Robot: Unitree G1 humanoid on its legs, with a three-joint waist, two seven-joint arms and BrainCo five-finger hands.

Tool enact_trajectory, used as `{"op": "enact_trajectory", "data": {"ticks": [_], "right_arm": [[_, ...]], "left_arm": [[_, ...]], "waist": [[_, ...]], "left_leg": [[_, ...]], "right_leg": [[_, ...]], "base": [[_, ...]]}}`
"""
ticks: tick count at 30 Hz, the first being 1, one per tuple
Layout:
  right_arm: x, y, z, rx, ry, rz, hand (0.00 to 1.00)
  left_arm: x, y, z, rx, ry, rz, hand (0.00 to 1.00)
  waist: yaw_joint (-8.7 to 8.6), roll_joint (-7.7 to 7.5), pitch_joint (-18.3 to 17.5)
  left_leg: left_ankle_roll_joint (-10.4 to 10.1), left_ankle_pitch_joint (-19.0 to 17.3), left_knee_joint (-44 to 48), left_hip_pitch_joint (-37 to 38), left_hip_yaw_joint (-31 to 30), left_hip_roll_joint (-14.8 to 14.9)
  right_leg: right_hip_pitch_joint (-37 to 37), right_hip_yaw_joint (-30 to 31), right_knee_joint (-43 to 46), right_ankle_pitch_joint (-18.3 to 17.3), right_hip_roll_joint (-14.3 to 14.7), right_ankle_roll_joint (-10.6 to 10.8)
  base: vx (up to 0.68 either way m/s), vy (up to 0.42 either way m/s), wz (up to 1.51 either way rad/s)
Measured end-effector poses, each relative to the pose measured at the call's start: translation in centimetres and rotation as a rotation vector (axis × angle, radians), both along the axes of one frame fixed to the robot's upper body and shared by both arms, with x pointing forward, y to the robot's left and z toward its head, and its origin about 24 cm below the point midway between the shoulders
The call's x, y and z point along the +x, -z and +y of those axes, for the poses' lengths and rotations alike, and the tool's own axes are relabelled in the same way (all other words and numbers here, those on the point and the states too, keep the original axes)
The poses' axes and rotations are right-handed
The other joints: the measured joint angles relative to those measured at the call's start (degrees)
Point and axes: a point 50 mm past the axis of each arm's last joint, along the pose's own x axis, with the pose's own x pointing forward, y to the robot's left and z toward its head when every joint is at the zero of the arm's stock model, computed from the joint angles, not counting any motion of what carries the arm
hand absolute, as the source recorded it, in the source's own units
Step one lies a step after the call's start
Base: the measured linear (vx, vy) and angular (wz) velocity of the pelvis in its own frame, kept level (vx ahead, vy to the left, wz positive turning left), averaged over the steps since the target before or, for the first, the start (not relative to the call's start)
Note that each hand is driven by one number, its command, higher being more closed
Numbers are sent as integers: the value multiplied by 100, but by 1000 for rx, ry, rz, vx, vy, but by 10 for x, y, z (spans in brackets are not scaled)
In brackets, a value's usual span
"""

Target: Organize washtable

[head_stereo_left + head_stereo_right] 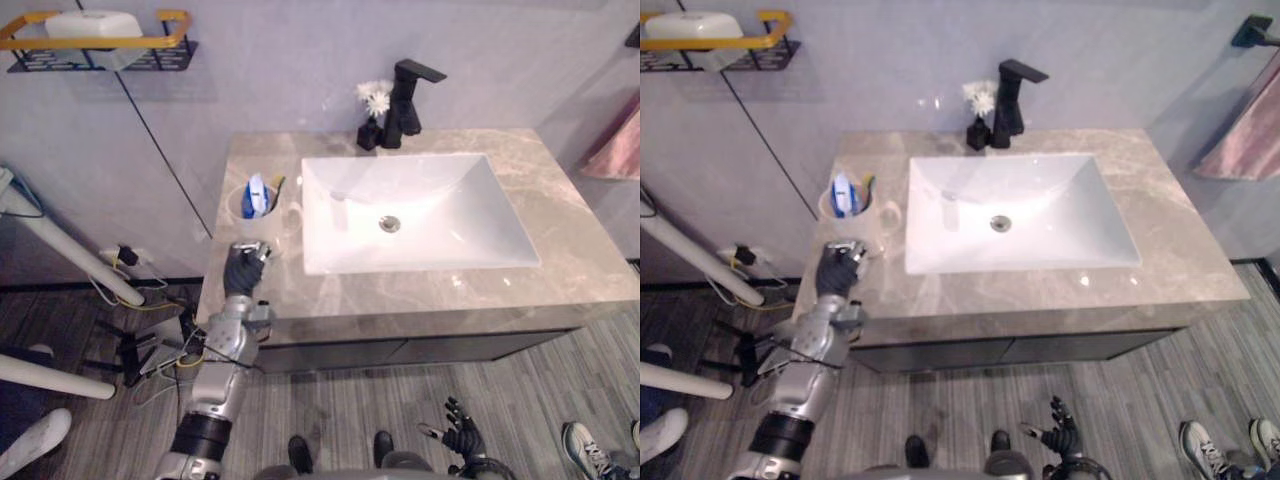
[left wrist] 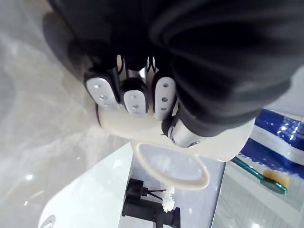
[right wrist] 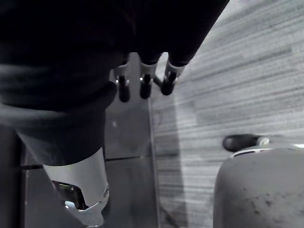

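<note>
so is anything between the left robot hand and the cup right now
Nothing visible. The left robot hand sits right at the near side of the cup, at the left end of the counter, nothing between them. The toothbrush and tube stand inside the cup, out of the way. The right robot hand hangs below the counter.

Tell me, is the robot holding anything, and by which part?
Its left hand holds nothing, its closed fingers against the white cup's side wall, beside the handle. The right hand holds nothing.
</note>
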Motion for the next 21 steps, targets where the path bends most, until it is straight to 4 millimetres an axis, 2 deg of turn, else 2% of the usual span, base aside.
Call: {"op": "enact_trajectory", "data": {"ticks": [11,21], "right_arm": [[4,-1,1,1,-5,-11,0],[4,-1,0,0,-5,-11,0]], "left_arm": [[1,-1,-5,3,18,-2,100],[13,-12,-8,16,15,-37,100]], "waist": [[-5,3,7],[-5,-4,24]], "left_leg": [[2,1,0,-2,-6,-3],[2,2,0,-27,-6,-3]], "right_leg": [[0,-5,1,0,-1,0],[-24,-6,1,1,-1,-1]], "base": [[0,0,0],[0,0,0]]}}
